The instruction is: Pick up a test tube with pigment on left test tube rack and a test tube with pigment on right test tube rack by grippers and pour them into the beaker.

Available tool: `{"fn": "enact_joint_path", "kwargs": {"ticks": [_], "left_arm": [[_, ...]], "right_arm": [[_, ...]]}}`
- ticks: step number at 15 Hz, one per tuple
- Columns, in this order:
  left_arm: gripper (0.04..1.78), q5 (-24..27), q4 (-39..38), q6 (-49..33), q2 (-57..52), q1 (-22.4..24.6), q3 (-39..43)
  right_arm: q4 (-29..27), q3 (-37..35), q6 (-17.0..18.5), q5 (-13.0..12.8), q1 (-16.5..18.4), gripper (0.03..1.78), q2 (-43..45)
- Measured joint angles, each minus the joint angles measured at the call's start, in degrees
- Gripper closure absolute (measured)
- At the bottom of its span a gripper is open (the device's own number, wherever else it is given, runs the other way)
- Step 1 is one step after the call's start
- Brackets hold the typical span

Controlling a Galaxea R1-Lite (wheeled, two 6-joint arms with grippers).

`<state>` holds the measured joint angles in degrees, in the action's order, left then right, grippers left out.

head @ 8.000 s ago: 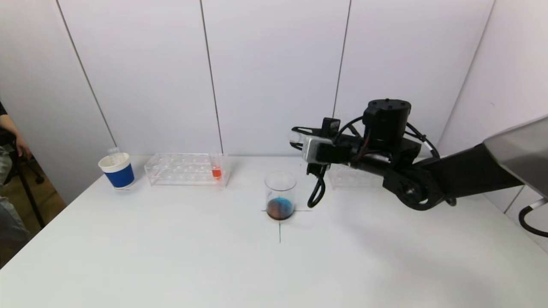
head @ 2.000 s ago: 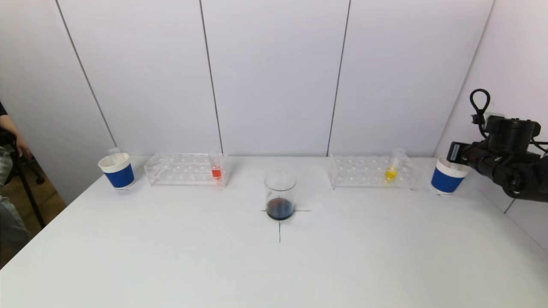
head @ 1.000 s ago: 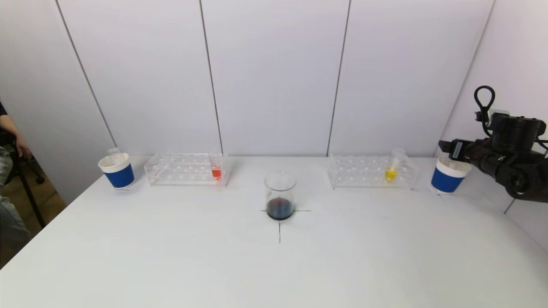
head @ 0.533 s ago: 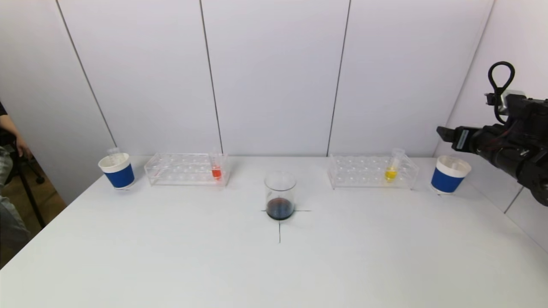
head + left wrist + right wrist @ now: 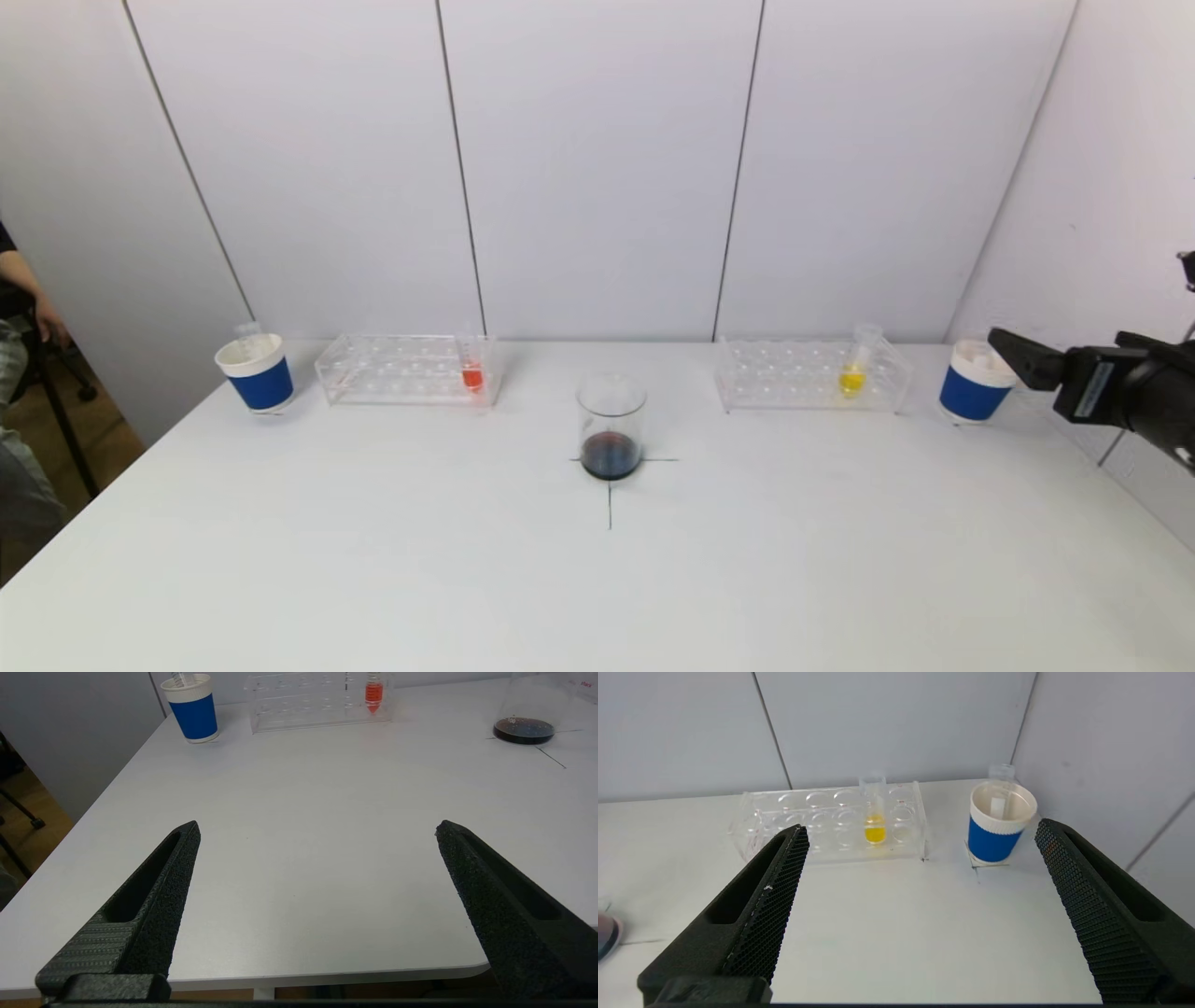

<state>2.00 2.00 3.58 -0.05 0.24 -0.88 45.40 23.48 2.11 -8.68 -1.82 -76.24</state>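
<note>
From the head cam we looked fwd and down over the whole table (image 5: 597, 579), fairly far back. Our left wrist cam sat low by the near-left table edge, facing the left rack (image 5: 322, 697) and beaker (image 5: 525, 718) from a distance. Our right wrist cam faced the back wall, closer in on the right rack (image 5: 831, 826) and blue cup (image 5: 997, 826). Both wrist scenes also appeared in the head view.

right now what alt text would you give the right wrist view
The open right gripper hovers above the white table, facing a clear test tube rack holding one tube of yellow pigment. Beside the rack stands a blue paper cup with an empty tube inside.
</note>
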Motion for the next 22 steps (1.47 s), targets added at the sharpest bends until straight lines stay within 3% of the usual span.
{"fn": "enact_joint_path", "kwargs": {"ticks": [4,8,11,16,18,20,22], "left_arm": [[0.06,0.0,0.0,0.0,0.0,0.0,0.0],[0.06,0.0,0.0,0.0,0.0,0.0,0.0],[0.06,0.0,0.0,0.0,0.0,0.0,0.0],[0.06,0.0,0.0,0.0,0.0,0.0,0.0],[0.06,0.0,0.0,0.0,0.0,0.0,0.0],[0.06,0.0,0.0,0.0,0.0,0.0,0.0],[0.06,0.0,0.0,0.0,0.0,0.0,0.0]], "right_arm": [[-1.1,-9.5,-2.2,-1.9,-0.4,0.05,14.6],[-6.1,-16.6,-4.0,-2.4,-0.4,0.05,28.5],[-15.2,-18.8,-4.7,-2.6,-0.4,0.05,40.5],[-37.0,-19.1,-7.3,-2.5,0.9,0.05,63.7],[-43.1,-19.2,-8.0,-2.8,1.5,0.05,70.5],[-44.6,-20.0,-7.8,-2.3,1.8,0.05,73.9],[-41.6,-21.3,-7.3,-1.9,1.9,0.05,75.4]]}}
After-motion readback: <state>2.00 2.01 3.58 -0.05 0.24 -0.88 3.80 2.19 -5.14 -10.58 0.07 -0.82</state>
